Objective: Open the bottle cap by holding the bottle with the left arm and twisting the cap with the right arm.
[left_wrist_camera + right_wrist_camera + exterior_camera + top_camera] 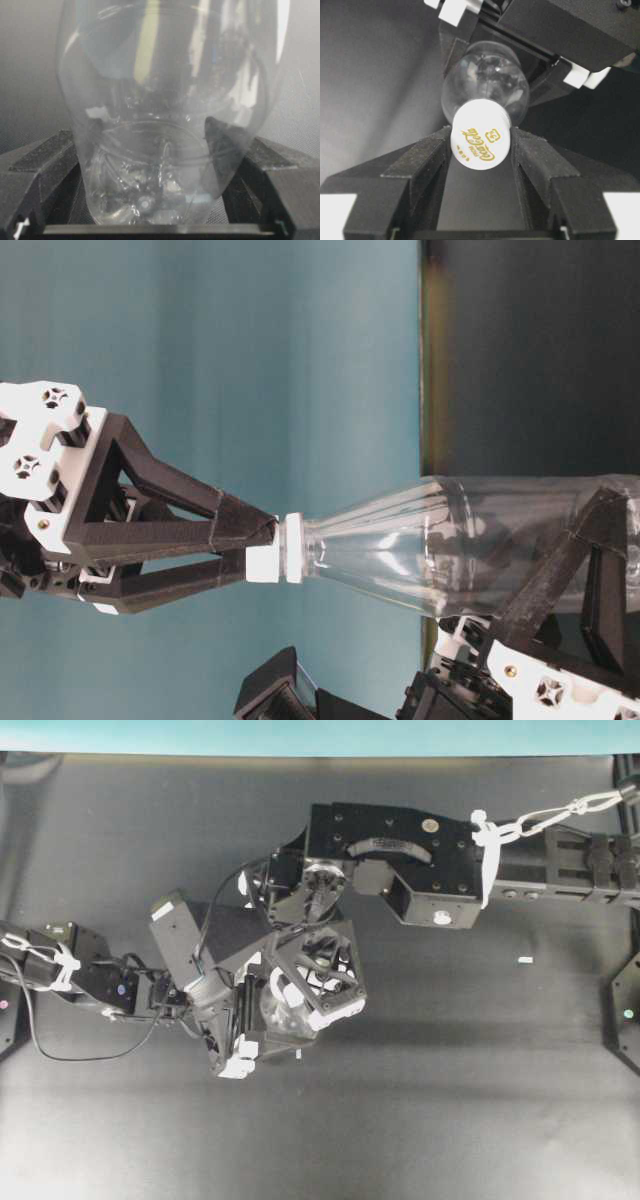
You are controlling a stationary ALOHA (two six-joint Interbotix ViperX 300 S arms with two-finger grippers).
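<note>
Now the bottle (450, 550) stands upright, cap (480, 134) up; left gripper (160, 165) clamps its body, right gripper (481, 150) pinches the cap.

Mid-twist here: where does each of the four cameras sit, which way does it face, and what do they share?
Overhead: above the table, looking straight down; both arms meet over the bottle, mostly hidden.
Table-level: low, picture turned sideways; right gripper on the cap, left gripper around the body.
Left wrist: behind its fingers, facing the bottle's base.
Right wrist: behind its fingers, looking down on the cap, left gripper beyond.
Shared: the bottle shows in all four; the cap in table-level and right wrist.
</note>
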